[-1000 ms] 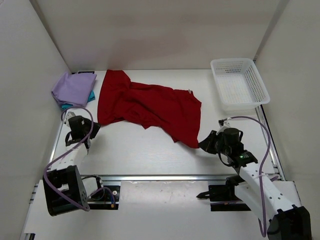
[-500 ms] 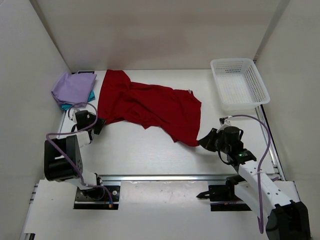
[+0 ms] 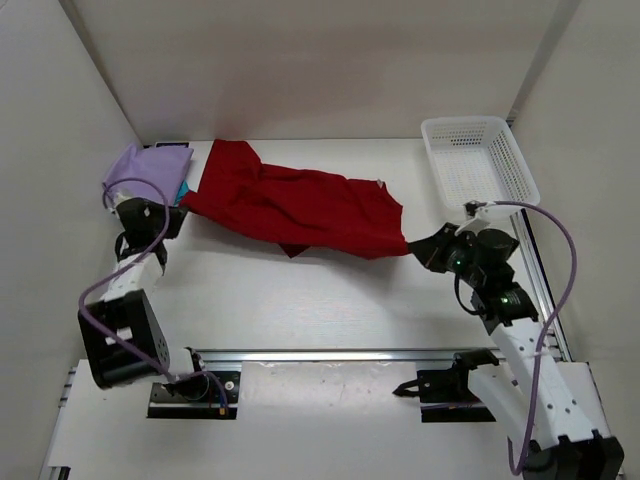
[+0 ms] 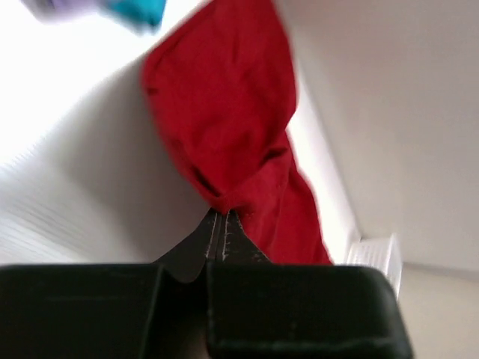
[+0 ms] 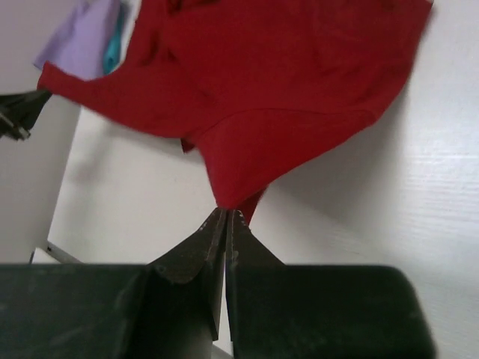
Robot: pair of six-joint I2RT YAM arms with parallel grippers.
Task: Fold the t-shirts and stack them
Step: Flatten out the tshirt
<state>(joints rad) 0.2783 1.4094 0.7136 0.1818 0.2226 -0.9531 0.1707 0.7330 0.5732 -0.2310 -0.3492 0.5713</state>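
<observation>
Deep red soft-fabric t-shirt (image 3: 300,205): light, limp, likely to sag between holds. Lies across counter (image 3: 300,300), toward twelve o'clock. Left gripper (image 4: 222,218) jaws pinch its nine-o'clock corner; right gripper (image 5: 226,213) jaws pinch the three-o'clock corner. Best held at hem corners.

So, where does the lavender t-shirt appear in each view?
Top external: lavender t-shirt at the far left, just above mid-height.
Left wrist: lavender t-shirt in the top left corner, blurred.
Right wrist: lavender t-shirt at the upper left.
Shared landmark: the red t-shirt, beside it in every view.
</observation>
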